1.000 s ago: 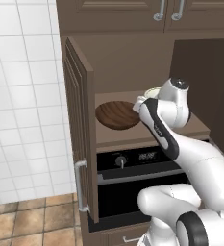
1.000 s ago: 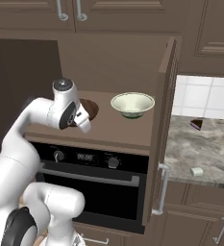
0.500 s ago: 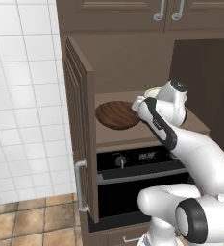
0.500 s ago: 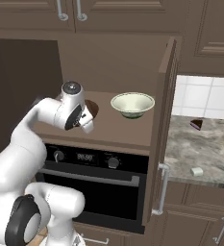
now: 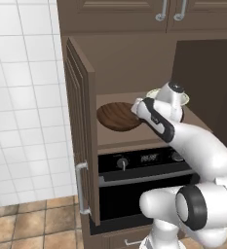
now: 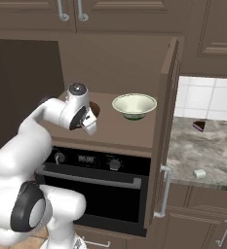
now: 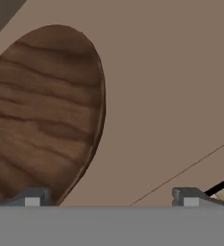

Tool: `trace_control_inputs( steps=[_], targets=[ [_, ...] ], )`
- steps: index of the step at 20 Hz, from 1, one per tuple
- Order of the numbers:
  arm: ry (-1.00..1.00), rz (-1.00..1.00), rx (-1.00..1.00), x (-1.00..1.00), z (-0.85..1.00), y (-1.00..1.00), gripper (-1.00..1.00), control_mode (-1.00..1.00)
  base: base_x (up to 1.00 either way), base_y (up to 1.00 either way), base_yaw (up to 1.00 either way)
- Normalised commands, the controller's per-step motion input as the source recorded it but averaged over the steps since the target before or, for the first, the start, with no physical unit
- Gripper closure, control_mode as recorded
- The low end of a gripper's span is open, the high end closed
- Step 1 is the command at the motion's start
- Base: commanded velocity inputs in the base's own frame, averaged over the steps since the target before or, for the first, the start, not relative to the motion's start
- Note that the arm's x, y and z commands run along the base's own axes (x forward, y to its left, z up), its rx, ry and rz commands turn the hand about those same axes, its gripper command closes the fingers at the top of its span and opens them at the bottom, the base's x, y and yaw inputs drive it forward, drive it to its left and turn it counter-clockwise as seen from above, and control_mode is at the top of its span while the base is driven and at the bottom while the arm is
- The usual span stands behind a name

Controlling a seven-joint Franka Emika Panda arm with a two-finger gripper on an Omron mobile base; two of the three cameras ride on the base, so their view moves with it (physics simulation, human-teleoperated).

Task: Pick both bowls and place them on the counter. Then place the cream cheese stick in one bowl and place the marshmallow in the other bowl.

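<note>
Hand view showed the wood bowl [image 7: 41,115], dark brown with wavy grain, lying on the brown shelf [image 7: 166,96] with its rim near the left fingertip, and the gripper [image 7: 111,197] gaped wide, holding nothing. In the base views the arm [image 5: 193,141] bent over the shelf, its hand at the wood bowl's edge, while the cream bowl [image 6: 134,105] sat beside it. No writing was legible.

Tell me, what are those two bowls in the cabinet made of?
The dark bowl looks like wood with a matte finish: brown grain streaks run across it. The pale bowl looks like glazed ceramic: cream and smooth with a soft sheen, though it could be plastic.
</note>
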Motion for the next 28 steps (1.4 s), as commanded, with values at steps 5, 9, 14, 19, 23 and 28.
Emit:
trace_control_inputs(
  steps=[5,9,14,19,23,28],
  targets=[
    [0.03,0.00,0.01,0.21,-0.18,0.01,-1.00,-1.00,0.00,0.00,0.00],
    [0.04,0.00,0.03,0.20,-0.12,0.00,-1.00,-1.00,0.00,0.00,0.00],
    [0.03,0.00,0.03,0.22,-0.14,0.01,-1.00,-1.00,0.00,0.00,0.00],
    [0.04,0.00,0.03,0.25,-0.12,0.02,-1.00,-1.00,0.00,0.00,0.00],
    [0.04,0.00,0.03,0.21,-0.10,0.02,-1.00,-1.00,0.00,0.00,0.00],
    [0.04,0.00,0.01,0.18,-0.13,0.02,-1.00,-1.00,0.00,0.00,0.00]
  ],
)
